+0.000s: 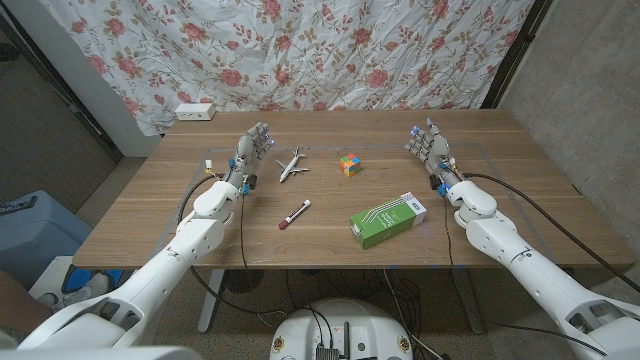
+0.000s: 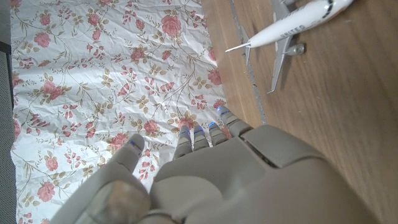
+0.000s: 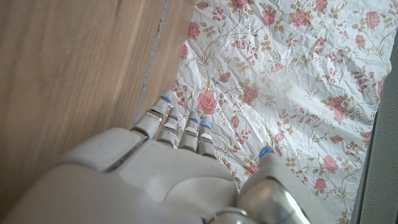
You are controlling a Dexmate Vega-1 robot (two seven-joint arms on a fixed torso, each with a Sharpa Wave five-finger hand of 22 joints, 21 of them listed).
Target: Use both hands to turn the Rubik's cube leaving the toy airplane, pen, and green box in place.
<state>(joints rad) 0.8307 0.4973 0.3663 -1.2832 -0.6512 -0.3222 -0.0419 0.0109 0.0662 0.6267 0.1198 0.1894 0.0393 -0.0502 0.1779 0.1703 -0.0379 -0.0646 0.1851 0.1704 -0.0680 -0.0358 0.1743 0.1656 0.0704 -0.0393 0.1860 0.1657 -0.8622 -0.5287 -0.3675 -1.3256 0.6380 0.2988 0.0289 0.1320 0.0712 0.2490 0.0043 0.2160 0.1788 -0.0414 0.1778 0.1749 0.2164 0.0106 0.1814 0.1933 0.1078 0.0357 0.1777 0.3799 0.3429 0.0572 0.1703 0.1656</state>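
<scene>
- Head view: the Rubik's cube [image 1: 348,164] is parked mid-table, with the toy airplane [image 1: 291,164] at its 9 o'clock. The pen [image 1: 293,214] and green box [image 1: 389,220] are found nearer the front edge. Left hand [image 1: 253,150] and right hand [image 1: 430,146] are held empty, fingers apart.
- Left wrist view: fingers [image 2: 194,138] are seen stretched toward the floral cloth [image 2: 93,74], airplane [image 2: 292,28] nearby on the table.
- Right wrist view: fingers [image 3: 163,115] extended, nothing gripped.

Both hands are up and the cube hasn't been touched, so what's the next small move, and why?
Probably bring both hands inward toward the Rubik's cube. The left hand and right hand stand open, apart from it, at the table's sides. The left should pass over the toy airplane, which lies between it and the cube.
</scene>
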